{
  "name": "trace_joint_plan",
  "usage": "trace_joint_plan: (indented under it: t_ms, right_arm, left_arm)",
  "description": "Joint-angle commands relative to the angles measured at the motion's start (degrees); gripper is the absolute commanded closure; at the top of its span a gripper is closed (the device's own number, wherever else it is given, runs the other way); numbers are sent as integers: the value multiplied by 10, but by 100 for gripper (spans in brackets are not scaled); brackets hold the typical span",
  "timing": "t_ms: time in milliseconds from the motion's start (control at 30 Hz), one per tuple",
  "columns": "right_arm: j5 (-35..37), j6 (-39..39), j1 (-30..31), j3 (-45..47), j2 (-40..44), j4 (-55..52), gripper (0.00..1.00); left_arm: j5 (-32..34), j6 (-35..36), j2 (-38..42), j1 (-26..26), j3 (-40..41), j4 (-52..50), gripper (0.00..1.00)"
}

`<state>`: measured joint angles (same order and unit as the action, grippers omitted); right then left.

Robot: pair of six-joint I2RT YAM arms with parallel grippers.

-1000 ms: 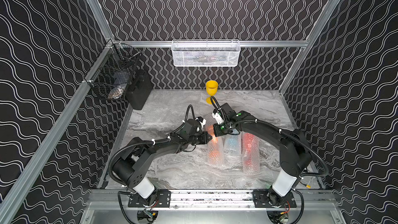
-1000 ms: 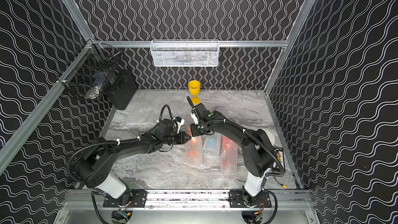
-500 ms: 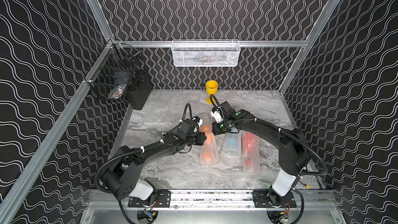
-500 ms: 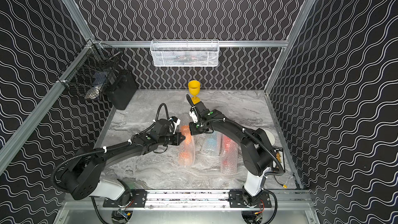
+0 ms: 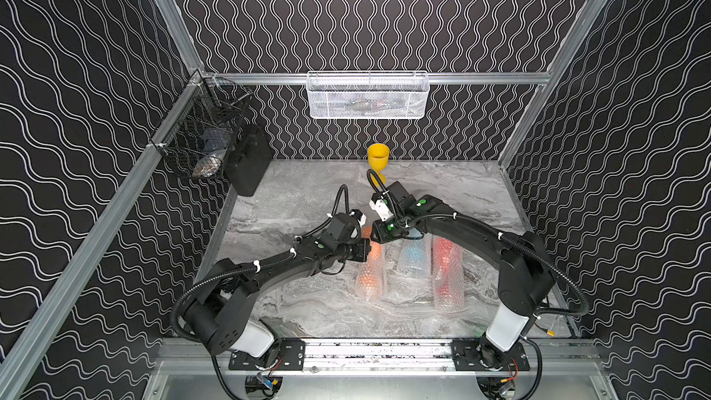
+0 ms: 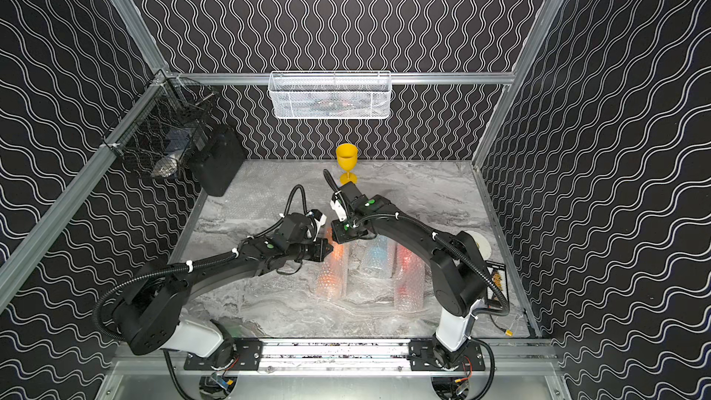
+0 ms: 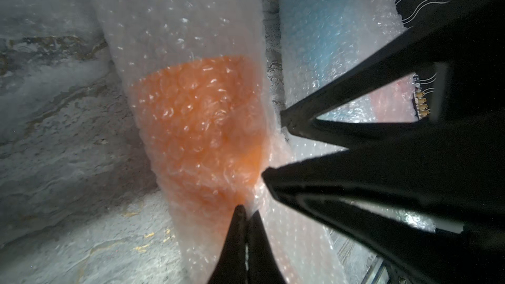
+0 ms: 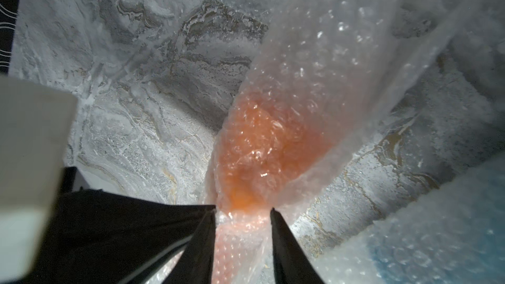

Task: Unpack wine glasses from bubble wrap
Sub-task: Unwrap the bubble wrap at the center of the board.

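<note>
Left end effector (image 7: 246, 215) closed, pinching bubble wrap (image 7: 175, 28)

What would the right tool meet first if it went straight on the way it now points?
The right tool would meet the bubble wrap between its jaws, then probably the orange glass inside.

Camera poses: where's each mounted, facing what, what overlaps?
Top views: high at the front, facing down and back; both arms, whole table.
Left wrist: on the left gripper, along shut fingers pinching the orange bubble-wrap tube; right gripper intrudes.
Right wrist: along its parted fingers, same tube.
Shared: that tube, every view.
</note>
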<state>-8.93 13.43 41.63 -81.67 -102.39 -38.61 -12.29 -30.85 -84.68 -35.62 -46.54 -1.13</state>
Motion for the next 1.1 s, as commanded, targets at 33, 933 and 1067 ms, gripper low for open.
trace_joint_plan:
  t_ms: [33,933,1067]
  right_arm:
    - [53,-7,4,-2,-7,-36,64]
    - [69,4,16,2,-44,-28,87]
    - [78,5,15,3,-47,-29,93]
  left_arm:
    - [23,19,2,-1,-8,-18,94]
    - [31,17,14,-6,2,-21,94]
    - [34,20,14,-6,4,-26,94]
